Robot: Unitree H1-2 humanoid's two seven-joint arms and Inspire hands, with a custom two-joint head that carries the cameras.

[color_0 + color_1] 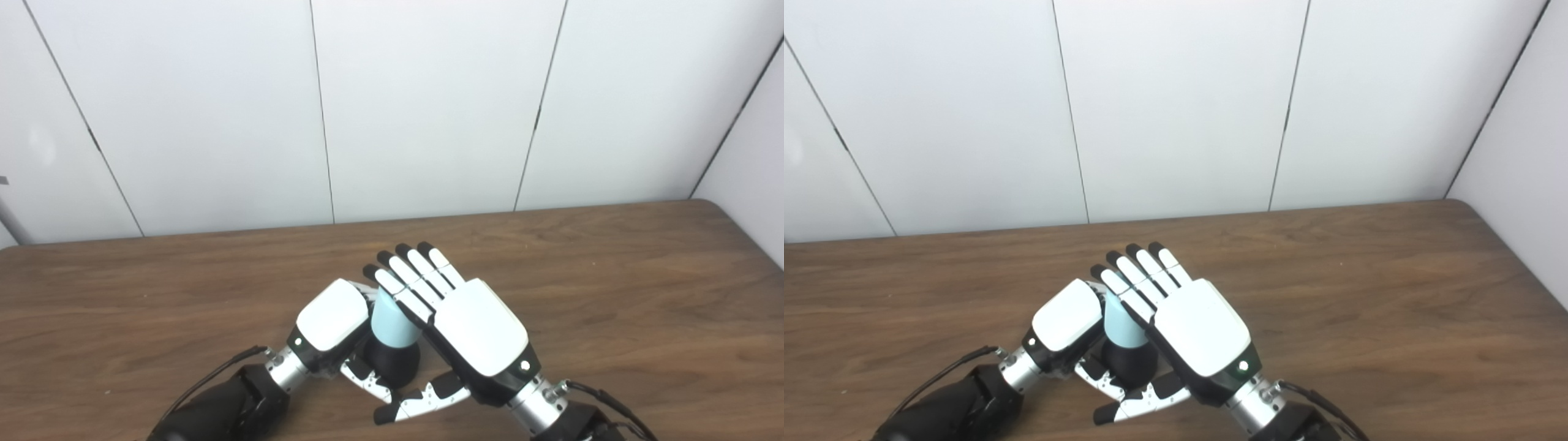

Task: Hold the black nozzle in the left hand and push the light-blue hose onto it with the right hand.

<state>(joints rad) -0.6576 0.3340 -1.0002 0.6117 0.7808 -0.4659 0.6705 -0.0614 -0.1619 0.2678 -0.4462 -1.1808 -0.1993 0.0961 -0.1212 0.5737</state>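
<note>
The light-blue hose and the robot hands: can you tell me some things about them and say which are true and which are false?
1. The light-blue hose sits directly above the black rounded nozzle. True.
2. The right robot hand has its fingers curled into a fist. False: they are stretched out straight.
3. The left robot hand is beside the hose. True.
4. The brown wooden table is green. False: it is brown wood.

White-shelled left hand [331, 313] and right hand [481, 326], black fingertips, seemingly silver wrists.
</note>
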